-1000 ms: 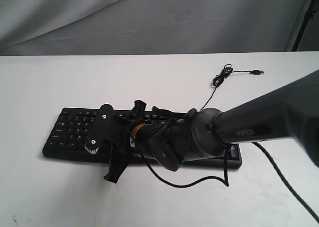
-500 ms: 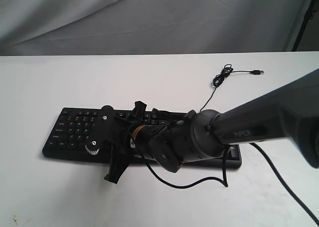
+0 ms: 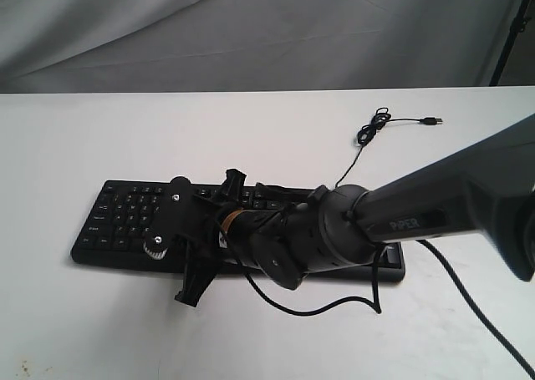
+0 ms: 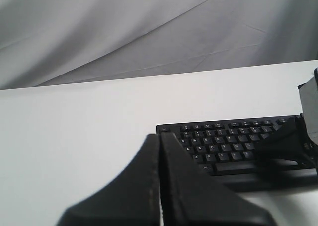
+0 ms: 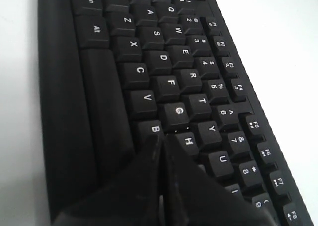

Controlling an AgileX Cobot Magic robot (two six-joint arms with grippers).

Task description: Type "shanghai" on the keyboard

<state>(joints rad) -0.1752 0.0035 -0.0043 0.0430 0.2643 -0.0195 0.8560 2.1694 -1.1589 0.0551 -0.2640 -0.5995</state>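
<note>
The black keyboard (image 3: 117, 221) lies across the white table, its middle and right part hidden under my right arm. My right gripper (image 3: 180, 230) hangs low over the letter keys. In the right wrist view the keyboard (image 5: 164, 67) fills the frame and the right gripper (image 5: 161, 139) is shut, its tip at the gap between the B and H keys; I cannot tell if it touches. My left gripper (image 4: 160, 135) is shut on nothing, held off the keyboard's (image 4: 223, 141) Esc end over bare table. It is out of the exterior view.
The keyboard's thin USB cable (image 3: 372, 129) lies coiled behind it, plug (image 3: 432, 121) loose on the table. The arm's own black cable (image 3: 334, 301) loops onto the table in front. A grey curtain (image 3: 251, 29) closes the back.
The right arm has crept very slightly leftward; its gripper stays over the same keys. The keyboard has not moved.
</note>
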